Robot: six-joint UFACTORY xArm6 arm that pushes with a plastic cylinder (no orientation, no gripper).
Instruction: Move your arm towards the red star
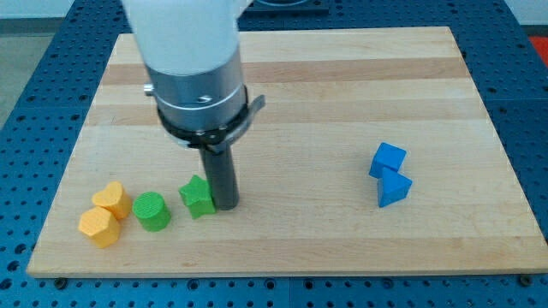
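Note:
No red star shows in the camera view; the arm's white and grey body covers part of the board at the view's upper left. My tip (227,205) rests on the board, right beside a green star-like block (197,196), on that block's right side and touching or nearly touching it. A green cylinder (153,211) stands left of the green star-like block.
Two orange blocks (112,199) (98,227) sit close together at the view's lower left. A blue cube (388,160) and a blue triangular block (394,189) sit together at the view's right. The wooden board (342,77) lies on a blue perforated table.

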